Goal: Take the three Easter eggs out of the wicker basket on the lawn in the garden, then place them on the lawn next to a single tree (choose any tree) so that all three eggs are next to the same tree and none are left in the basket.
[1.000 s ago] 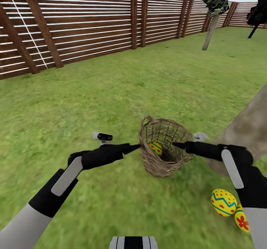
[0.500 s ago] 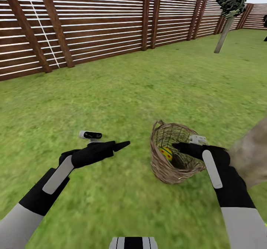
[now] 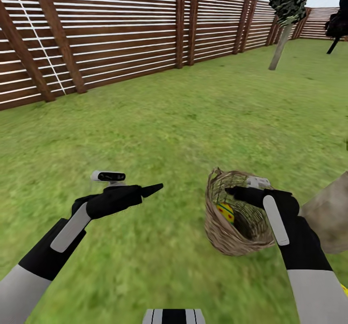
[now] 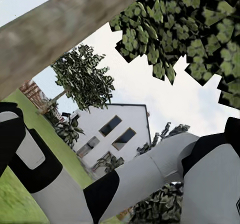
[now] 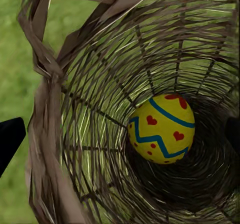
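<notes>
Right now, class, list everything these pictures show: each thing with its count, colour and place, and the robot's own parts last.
Easter eggs: two, yellow with blue zigzags and red marks, one deep in the basket, one on the lawn at the right edge.
Wicker basket: one, brown, tilted on the lawn.
Lawn: green, throughout.
Fence: brown slats, behind.
Tree trunk: pale grey-tan, beside the basket.
Far trees: two, dark crowns, near the fence.
House: white, distant.
Left gripper: black, over grass.
Right gripper: black, at the basket's mouth.

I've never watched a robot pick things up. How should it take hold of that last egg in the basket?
Across the egg's rounded middle, entering through the wicker basket's open mouth, probably. The basket is deep and tilted, and the egg lies at the bottom. The right pincer is already at the rim.
</notes>
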{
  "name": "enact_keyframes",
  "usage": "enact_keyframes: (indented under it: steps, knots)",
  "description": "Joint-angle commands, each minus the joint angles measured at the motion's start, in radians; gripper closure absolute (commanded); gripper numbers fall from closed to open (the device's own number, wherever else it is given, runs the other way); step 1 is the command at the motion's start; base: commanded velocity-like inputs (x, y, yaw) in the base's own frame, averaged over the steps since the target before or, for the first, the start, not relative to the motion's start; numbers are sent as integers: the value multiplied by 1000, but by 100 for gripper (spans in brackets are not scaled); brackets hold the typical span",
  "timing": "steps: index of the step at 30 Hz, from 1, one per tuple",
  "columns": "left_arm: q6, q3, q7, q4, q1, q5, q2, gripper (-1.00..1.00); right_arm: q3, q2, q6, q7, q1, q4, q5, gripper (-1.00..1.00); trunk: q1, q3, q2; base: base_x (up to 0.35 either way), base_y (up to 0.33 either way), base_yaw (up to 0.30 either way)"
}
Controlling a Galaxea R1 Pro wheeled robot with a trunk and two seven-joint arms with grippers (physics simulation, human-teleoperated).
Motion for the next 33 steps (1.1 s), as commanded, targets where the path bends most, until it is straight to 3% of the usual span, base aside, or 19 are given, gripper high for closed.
enact_keyframes:
  steps: [1,6,9,17,21,23,33]
  knots:
    - [8,-2,0,0,-1,8,1,-100,-1,-1,5,-24,-1,1,-12,-100,0,0,0,270,250,-256]
    - [8,-3,1,2,-1,7,1,-100,-5,0,20,-199,-1,11,-21,-100,0,5,0,270,248,-257]
    - [8,-3,1,3,-1,7,1,-100,-8,0,25,-249,0,20,-24,-100,0,8,0,255,232,-257]
    - [6,-3,2,3,-1,7,1,-100,-14,1,30,-268,0,106,-32,-100,0,16,0,85,81,-259]
    - [5,-3,2,4,-1,7,1,-100,-10,-4,30,-269,-1,119,-171,-100,0,17,0,2,2,-100]
    - [3,-3,1,4,-1,7,1,-100,-4,-5,30,-269,-1,142,-209,-100,0,17,0,56,0,-11]
    - [1,-3,2,5,-1,6,1,-100,3,0,30,-269,0,191,-224,-100,0,19,0,304,3,-108]
